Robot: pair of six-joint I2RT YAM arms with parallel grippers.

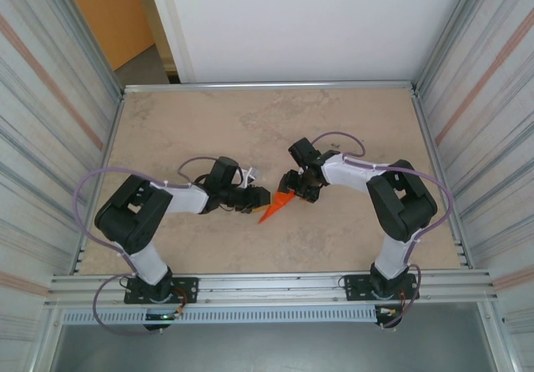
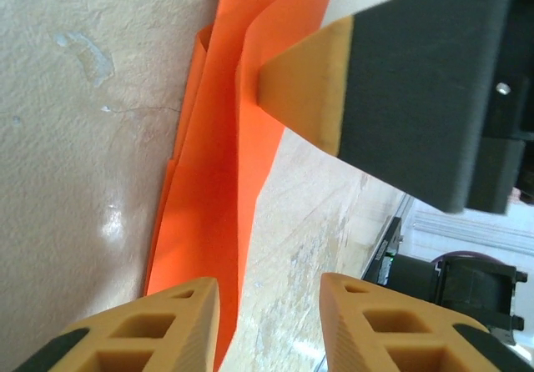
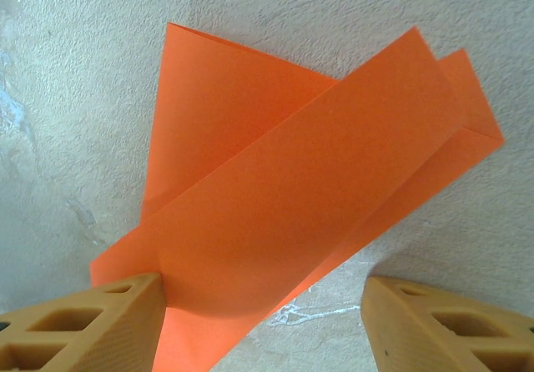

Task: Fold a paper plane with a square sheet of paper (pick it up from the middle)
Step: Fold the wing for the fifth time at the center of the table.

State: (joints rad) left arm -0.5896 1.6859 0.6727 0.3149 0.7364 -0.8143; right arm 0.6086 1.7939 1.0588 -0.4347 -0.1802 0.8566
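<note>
Standing over the table (image 1: pixel 209 130) and reading from the left, the left arm reaches in low towards the middle, and the left gripper (image 1: pixel 265 197) sits right at the near-left side of the orange paper (image 1: pixel 274 209). From its own wrist camera the left gripper (image 2: pixel 271 293) has its jaws parted, with bare table showing in the gap; the orange paper (image 2: pixel 209 197) runs along and under the edge of its left-hand finger (image 2: pixel 179 322), not pinched between the two.

The paper lies on the table midway between the two arms, folded into a narrow, pointed wedge with its tip towards the near edge. In the right wrist view the orange paper (image 3: pixel 292 205) shows layered folds, one long flap lying across the rest.

To the right, the right gripper (image 1: pixel 292 190) hangs over the paper's far end. The right gripper (image 3: pixel 263 293) is spread wide, and one finger (image 3: pixel 108 322) touches the paper's edge.
</note>
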